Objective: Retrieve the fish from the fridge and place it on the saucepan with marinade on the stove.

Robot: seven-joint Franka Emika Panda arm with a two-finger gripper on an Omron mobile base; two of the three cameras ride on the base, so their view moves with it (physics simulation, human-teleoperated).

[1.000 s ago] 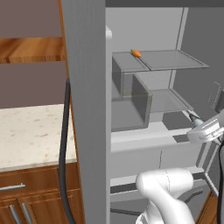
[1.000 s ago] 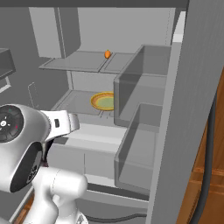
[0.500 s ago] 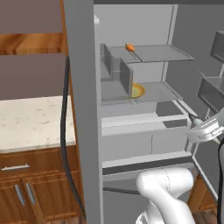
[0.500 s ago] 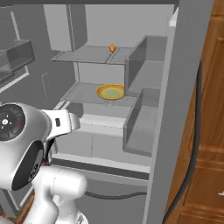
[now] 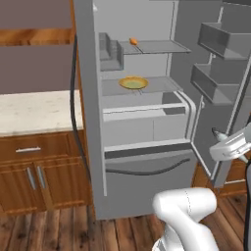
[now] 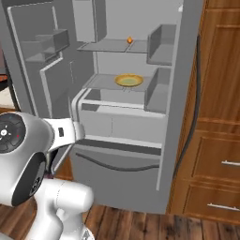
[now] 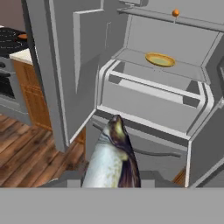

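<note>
I have the fish (image 7: 113, 159) clamped between the jaws of the gripper (image 7: 111, 179), its body rising from between the finger tips in the hand view with its head pointing away from them toward the fridge (image 5: 147, 112). Beyond the jaws the fridge stands open, with a round yellow plate (image 7: 160, 59) on the middle shelf ahead and a small orange item (image 7: 175, 13) on the shelf above it. Far off to the left of the jaws in the hand view I see a corner of the stove (image 7: 11, 39), with something orange, too small to identify, at its edge.
</note>
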